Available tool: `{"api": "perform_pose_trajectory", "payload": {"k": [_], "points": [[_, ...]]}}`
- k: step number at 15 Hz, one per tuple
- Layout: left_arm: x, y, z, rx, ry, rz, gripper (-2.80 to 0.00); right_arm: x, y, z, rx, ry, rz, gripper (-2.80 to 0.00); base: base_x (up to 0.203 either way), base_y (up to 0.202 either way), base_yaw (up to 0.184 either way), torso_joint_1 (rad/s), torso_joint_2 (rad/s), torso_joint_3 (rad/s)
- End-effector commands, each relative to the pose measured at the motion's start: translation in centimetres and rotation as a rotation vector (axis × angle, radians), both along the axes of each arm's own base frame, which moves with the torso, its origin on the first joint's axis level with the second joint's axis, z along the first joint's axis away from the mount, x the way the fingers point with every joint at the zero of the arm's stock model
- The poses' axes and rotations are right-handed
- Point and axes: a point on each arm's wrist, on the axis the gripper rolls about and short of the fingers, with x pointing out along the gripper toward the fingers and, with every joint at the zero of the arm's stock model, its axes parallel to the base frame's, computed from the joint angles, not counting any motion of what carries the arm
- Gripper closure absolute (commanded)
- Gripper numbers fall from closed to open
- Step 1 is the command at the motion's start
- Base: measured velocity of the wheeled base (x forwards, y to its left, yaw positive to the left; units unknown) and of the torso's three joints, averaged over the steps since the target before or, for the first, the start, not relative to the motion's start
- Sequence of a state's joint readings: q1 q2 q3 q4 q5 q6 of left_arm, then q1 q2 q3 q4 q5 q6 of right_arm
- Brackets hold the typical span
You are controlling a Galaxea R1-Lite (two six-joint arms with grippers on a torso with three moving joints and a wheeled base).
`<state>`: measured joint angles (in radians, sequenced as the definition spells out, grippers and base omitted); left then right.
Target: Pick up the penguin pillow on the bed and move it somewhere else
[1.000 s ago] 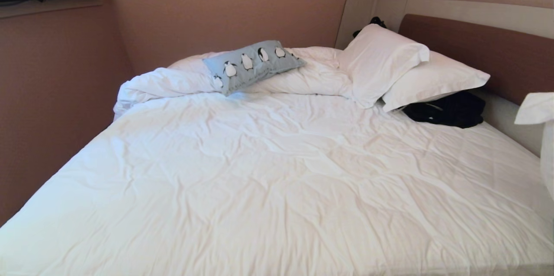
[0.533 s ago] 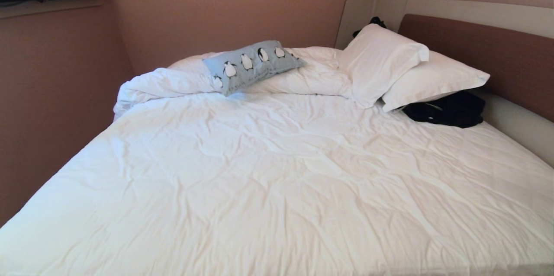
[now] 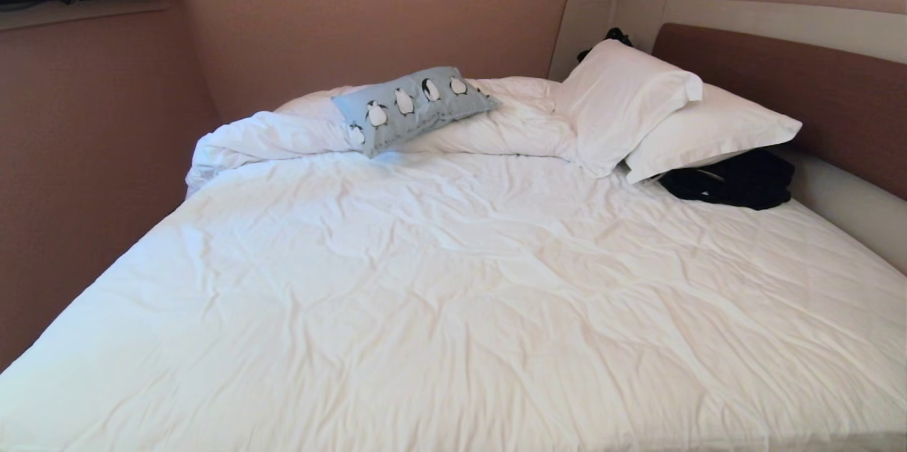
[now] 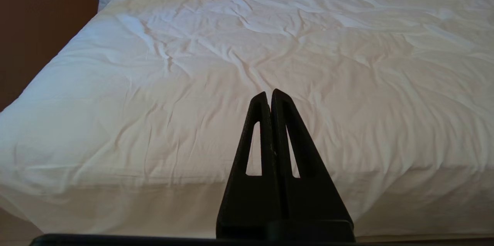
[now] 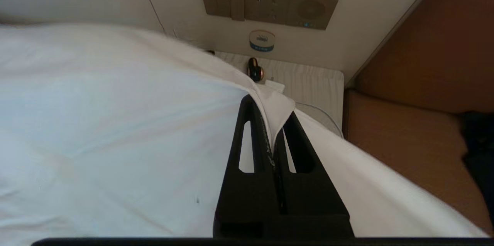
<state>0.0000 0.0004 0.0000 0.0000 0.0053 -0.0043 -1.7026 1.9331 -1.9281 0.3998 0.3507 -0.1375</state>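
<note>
The penguin pillow (image 3: 414,106), light grey-blue with a row of penguins, lies on the bunched duvet at the far side of the bed (image 3: 453,282), near the corner of the walls. No gripper shows in the head view. My left gripper (image 4: 269,93) is shut and empty, held over the near edge of the bed (image 4: 193,64). My right gripper (image 5: 270,107) is off to the right of the bed, shut on the edge of a plain white pillow (image 5: 115,122), which hangs in front of it. The penguin pillow is in neither wrist view.
Two white pillows (image 3: 623,101) (image 3: 708,130) lean on the brown headboard (image 3: 779,83), a black bundle (image 3: 733,179) beside them. Pink walls (image 3: 85,154) close the bed's left and far sides. Past the right gripper are a nightstand (image 5: 308,80) and a wall switch panel (image 5: 268,5).
The white pillow that showed at the right edge of the head view one second ago has gone out of it. The penguin pillow has not moved.
</note>
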Motion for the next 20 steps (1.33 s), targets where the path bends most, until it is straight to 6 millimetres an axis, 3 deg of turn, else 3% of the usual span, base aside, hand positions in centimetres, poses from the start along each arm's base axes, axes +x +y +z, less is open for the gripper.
{"api": "perform_pose_trajectory", "payload": {"k": [1, 6, 13, 20], "points": [[0.0, 0.0, 0.0, 0.000, 0.000, 0.001, 0.00, -1.0, -1.6, -1.7, 0.016, -0.011, 0.007, 0.00, 0.000, 0.000, 0.000, 0.000, 0.00, 0.000], [0.0, 0.0, 0.0, 0.000, 0.000, 0.001, 0.00, -2.1, -2.9, -2.9, 0.009, -0.014, -0.005, 0.00, 0.000, 0.000, 0.000, 0.000, 0.00, 0.000], [0.0, 0.0, 0.0, 0.000, 0.000, 0.001, 0.00, -2.9, -2.3, -2.3, -0.009, -0.041, 0.026, 0.00, 0.000, 0.000, 0.000, 0.000, 0.00, 0.000], [0.0, 0.0, 0.0, 0.000, 0.001, 0.001, 0.00, -5.6, -1.6, -0.8, -0.124, -0.031, 0.002, 0.00, 0.000, 0.000, 0.000, 0.000, 0.00, 0.000]]}}
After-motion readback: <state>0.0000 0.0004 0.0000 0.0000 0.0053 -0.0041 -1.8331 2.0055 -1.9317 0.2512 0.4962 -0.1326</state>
